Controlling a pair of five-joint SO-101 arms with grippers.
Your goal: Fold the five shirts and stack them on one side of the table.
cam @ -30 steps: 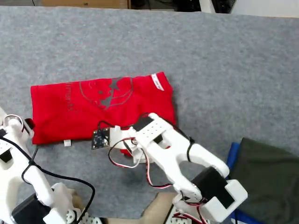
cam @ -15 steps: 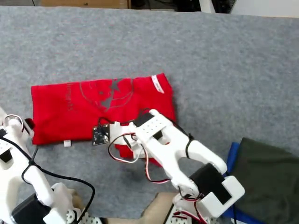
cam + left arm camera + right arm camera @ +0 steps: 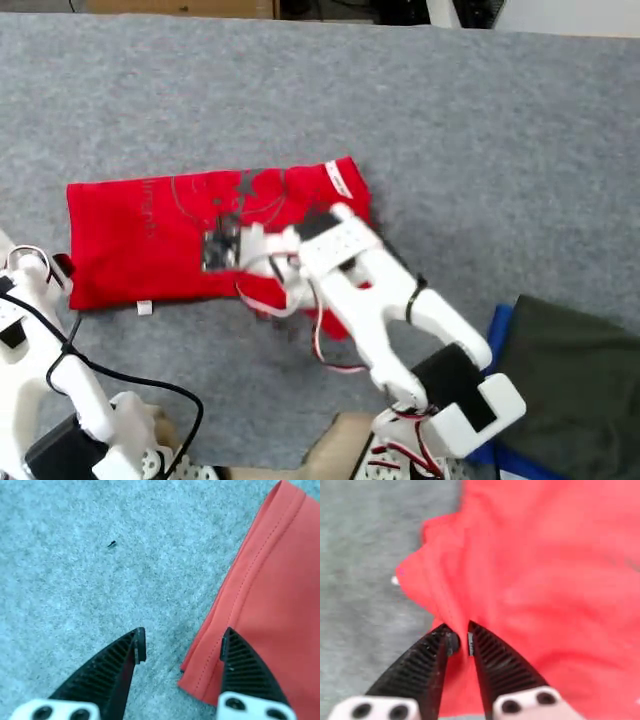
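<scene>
Red shirt (image 3: 150, 235): lies left of centre on the grey worktop (image 3: 450, 130), already a long band with the print facing up. Its near right edge is bunched into a ridge.
Right end effector (image 3: 461, 639): jaws almost together, pinching that ridge of red cloth at the shirt's near edge.
Left end effector (image 3: 182, 645): spread wide with nothing in it. It sits at the shirt's near left corner, one finger over the hem and the other over bare worktop.
Stack: a dark olive shirt (image 3: 575, 370) lies on a blue one (image 3: 497, 330) at the near right.
Step in hand: we read this as drawing the gripped edge across for the next fold.
Doing it well: we would lift only enough to free the cloth from the felt. We would carry the edge flat and square to the far hem and release it once the edges line up. Pinning the left corner would stop the band from skewing.
Risk: the pinch looks shallow, so the cloth may slip.
</scene>
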